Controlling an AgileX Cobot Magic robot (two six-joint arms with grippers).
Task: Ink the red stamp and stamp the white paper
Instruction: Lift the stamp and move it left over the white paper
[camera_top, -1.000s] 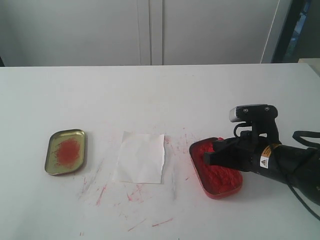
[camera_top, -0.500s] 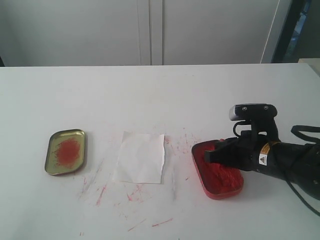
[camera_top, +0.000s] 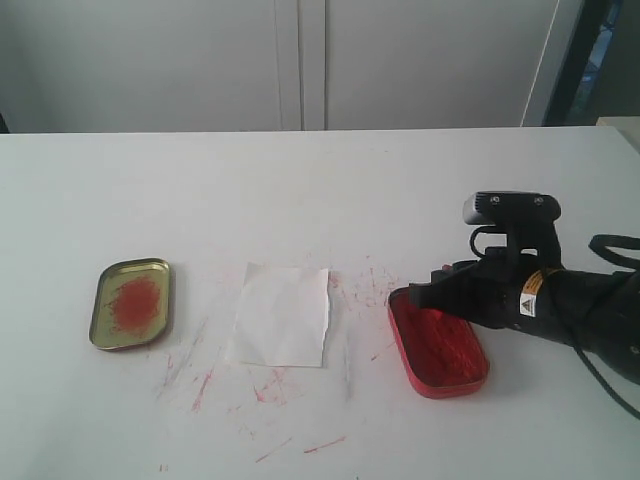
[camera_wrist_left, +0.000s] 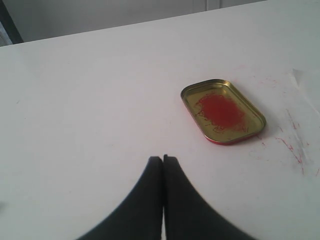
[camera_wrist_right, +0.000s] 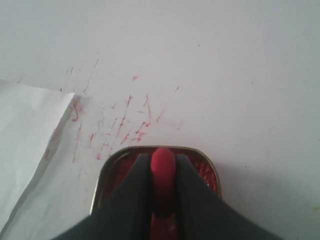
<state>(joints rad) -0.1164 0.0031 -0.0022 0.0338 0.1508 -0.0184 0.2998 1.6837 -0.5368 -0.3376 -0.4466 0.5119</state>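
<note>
The big white table (camera_top: 300, 180) holds everything, and the red ink tin (camera_top: 397, 333) is the spot to measure from. The right arm reaches in from the far side of that tin, away from the paper. Its right gripper (camera_top: 420, 298) hangs over the end of the tin that is farther from the camera in the exterior view. The white paper (camera_top: 282, 315) lies flat to the left of the ink tin in that view, near it but not touching. Thin red scratch marks (camera_top: 365, 285) cover the bare table between them. The ink tin's long side runs from far to near, about even with the paper's side edges. So I think the next move is a short trip sideways, away from the tin and over to the paper. The gold tin (camera_top: 125, 275) with a red smear sits past the paper on the same side, well apart from the ink tin. The left gripper (camera_wrist_left: 163, 160) is pressed closed on nothing, and it is out beyond the gold tin. That makes the right arm much the closer one. The red stamp (camera_wrist_right: 163, 167) is the smallest thing. The right gripper squeezes its thin handle, right above the ink tin. Its base is hidden, so I cannot tell if it touches the ink. Count them: one table, two arms, two tins, one paper and one stamp.
</note>
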